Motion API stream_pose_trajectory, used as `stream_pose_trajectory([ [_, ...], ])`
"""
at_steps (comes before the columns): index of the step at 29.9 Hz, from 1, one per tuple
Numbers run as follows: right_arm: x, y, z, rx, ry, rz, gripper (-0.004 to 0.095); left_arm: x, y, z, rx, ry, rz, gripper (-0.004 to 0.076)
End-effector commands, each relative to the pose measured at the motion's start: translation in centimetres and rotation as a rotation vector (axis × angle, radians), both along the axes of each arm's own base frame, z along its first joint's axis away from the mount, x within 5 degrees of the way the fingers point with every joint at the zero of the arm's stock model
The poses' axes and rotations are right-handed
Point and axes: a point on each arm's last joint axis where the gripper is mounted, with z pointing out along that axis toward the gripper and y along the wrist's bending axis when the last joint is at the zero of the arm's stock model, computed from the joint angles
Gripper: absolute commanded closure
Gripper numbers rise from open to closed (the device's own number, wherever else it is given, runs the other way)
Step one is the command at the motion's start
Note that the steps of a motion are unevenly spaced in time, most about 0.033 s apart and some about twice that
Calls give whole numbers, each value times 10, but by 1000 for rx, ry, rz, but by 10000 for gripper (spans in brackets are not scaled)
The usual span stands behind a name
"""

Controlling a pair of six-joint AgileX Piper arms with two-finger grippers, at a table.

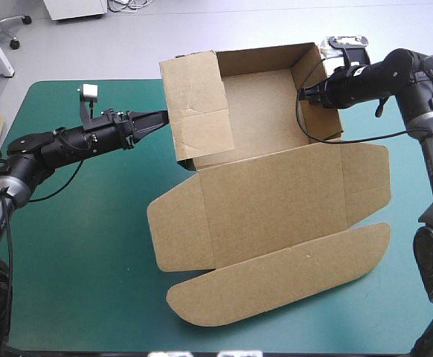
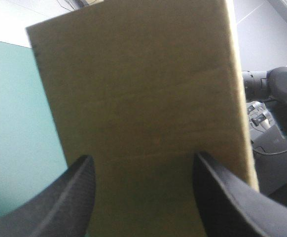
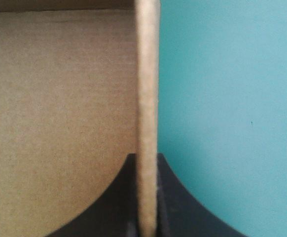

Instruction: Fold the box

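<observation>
The right black-finned gripper (image 1: 303,94) clamps the brown cardboard box (image 1: 276,201) by its right wall, steadying it, while the left gripper (image 1: 163,117), fingers spread, braces the tall side flap (image 1: 194,97) upright.

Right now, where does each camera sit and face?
High view: above and behind the robot, facing forward and down at the table and box; both arms show.
Left wrist view: above the left gripper, looking along its open fingers at the box's raised left wall.
Right wrist view: above the right gripper, looking along fingers shut on the right wall's edge.
Shared: left wrist and high views both show the right arm; all show the box.
</observation>
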Motion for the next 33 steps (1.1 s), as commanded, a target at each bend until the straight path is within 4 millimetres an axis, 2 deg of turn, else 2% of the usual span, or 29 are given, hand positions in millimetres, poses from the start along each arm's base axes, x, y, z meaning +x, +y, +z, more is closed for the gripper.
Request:
stream_pose_trajectory([
  [1,-15,1,34,71,-114,-24,940,-14,-11,40,-160,-79,-93,294],
  [11,-13,0,36,89,-120,-50,940,-12,-16,59,-115,-112,-92,293],
  [14,-13,0,36,89,-121,-51,940,-11,-16,59,-69,-104,-85,293],
  [26,-13,0,36,92,-124,-54,940,-13,-17,66,-85,-115,-110,294],
  [33,-12,0,37,99,-131,-63,940,-15,-18,78,43,-93,-119,294],
])
